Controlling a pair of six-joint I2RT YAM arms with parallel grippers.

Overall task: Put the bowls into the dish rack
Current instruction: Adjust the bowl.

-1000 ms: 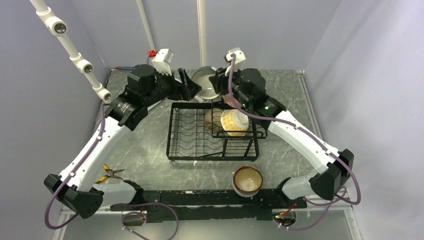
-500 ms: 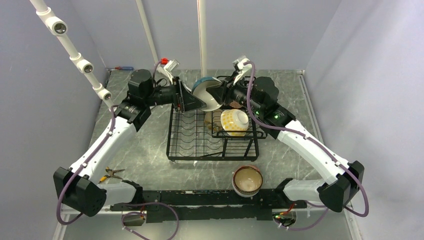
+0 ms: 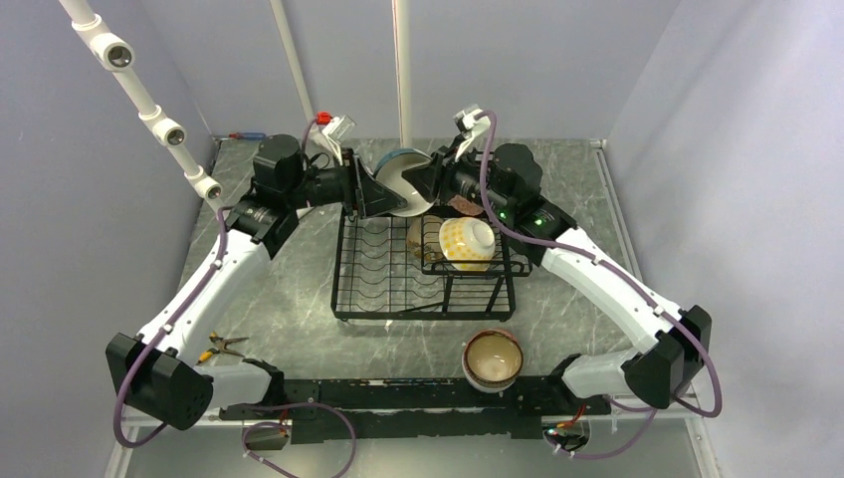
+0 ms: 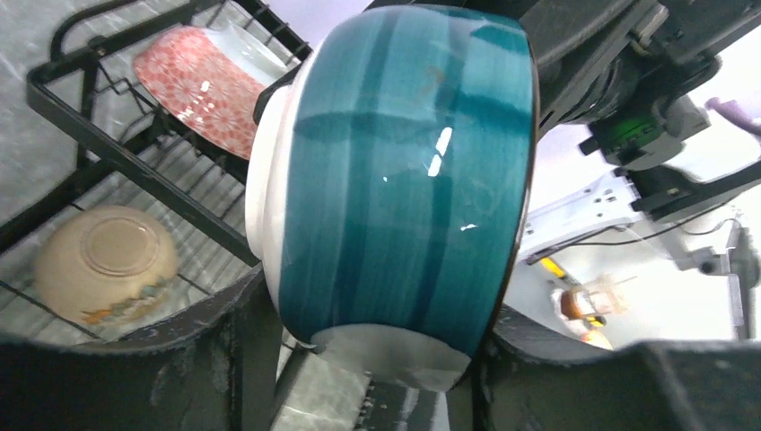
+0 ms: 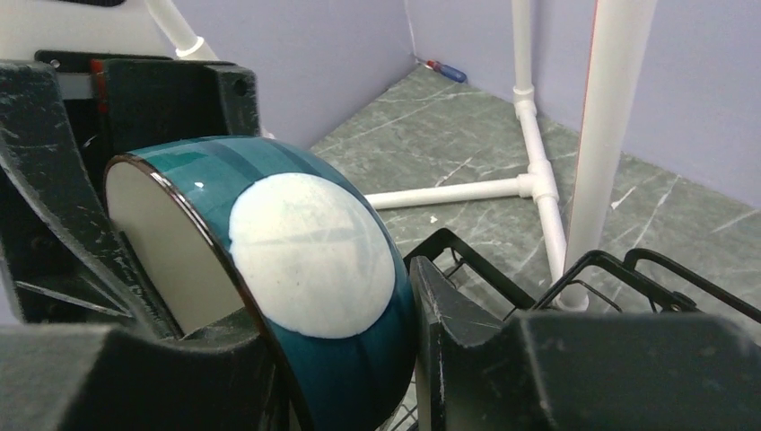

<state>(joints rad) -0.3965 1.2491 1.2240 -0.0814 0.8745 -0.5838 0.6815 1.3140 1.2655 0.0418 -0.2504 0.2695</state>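
Pale lavender walls (image 3: pixel 717 149), grey marbled tabletop (image 3: pixel 289 299), white pipe frame (image 3: pixel 401 70) at the back.

2 white arms (image 3: pixel 202 289), black joints (image 3: pixel 159 383), purple cables (image 3: pixel 703 368)

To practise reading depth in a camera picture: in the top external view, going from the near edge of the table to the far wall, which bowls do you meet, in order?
Brown-rimmed bowl on the table → yellow-dotted bowl in the dish rack → teal-and-white bowl, held up at the rack's far edge.
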